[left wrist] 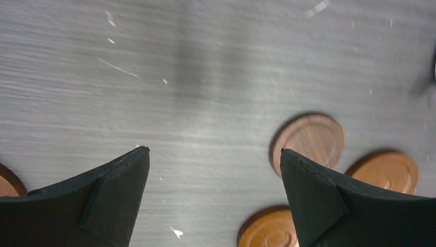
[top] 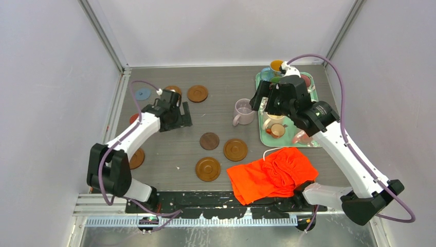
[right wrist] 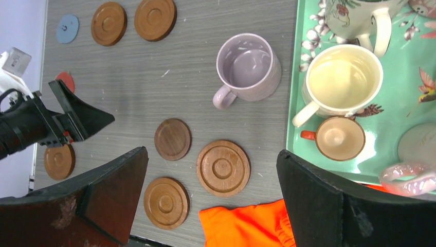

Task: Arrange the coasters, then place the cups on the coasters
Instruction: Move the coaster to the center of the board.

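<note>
Several brown wooden coasters lie on the table: one pair at the back, three in the middle, one at the left. A small blue coaster and a red-orange one lie back left. The lilac cup stands on bare table. A cream cup and a tiny orange-copper cup sit in the tray. My left gripper hangs open and empty over bare table, left of the dark coaster. My right gripper is open and empty, high up near the lilac cup.
A teal floral tray at the right holds more cups. A crumpled orange cloth lies near the front edge, beside the middle coasters. Grey walls close in the table on the left, back and right.
</note>
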Controlling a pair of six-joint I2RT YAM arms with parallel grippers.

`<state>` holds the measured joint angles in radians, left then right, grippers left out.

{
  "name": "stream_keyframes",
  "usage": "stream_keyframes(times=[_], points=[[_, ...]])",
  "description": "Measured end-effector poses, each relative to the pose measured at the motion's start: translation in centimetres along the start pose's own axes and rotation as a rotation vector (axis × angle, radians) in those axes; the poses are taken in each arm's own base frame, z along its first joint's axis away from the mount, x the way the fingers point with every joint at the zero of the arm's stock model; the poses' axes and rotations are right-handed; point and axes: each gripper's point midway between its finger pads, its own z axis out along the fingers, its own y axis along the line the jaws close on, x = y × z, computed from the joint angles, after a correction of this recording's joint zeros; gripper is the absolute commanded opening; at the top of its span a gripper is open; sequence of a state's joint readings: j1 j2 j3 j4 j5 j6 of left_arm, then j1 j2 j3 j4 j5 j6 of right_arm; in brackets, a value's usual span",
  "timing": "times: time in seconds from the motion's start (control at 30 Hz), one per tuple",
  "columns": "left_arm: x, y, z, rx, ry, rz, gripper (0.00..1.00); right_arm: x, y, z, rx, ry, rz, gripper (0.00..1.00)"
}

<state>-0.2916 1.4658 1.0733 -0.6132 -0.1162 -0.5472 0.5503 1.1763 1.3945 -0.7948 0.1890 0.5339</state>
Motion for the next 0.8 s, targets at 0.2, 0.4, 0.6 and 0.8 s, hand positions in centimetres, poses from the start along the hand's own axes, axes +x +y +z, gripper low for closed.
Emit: stream_keyframes(times=[0.2, 0.4, 0.6, 0.8], points=[[4.2, -2.9, -1.1, 0.062, 0.020, 0.102, 1.00, 1.6, -0.7, -0.4, 0.014, 0.024, 0.011, 1.00], [7.6, -5.4, -1.2, 0.101, 0.030, 0.198, 1.00, 2.8, -1.1, -0.3, 0.029, 0.042, 0.015, 1.00], [9.3, -7.2, 0.1, 0.100, 0.034, 0.239, 1.00, 3.6, -1.6, -0.1, 0.052, 0.061, 0.010, 1.00], [9.9, -7.0, 2.6, 0.043, 0.044, 0.242, 1.00, 3.8, -2.1, -0.3, 0.077, 0.066, 0.005, 1.00]])
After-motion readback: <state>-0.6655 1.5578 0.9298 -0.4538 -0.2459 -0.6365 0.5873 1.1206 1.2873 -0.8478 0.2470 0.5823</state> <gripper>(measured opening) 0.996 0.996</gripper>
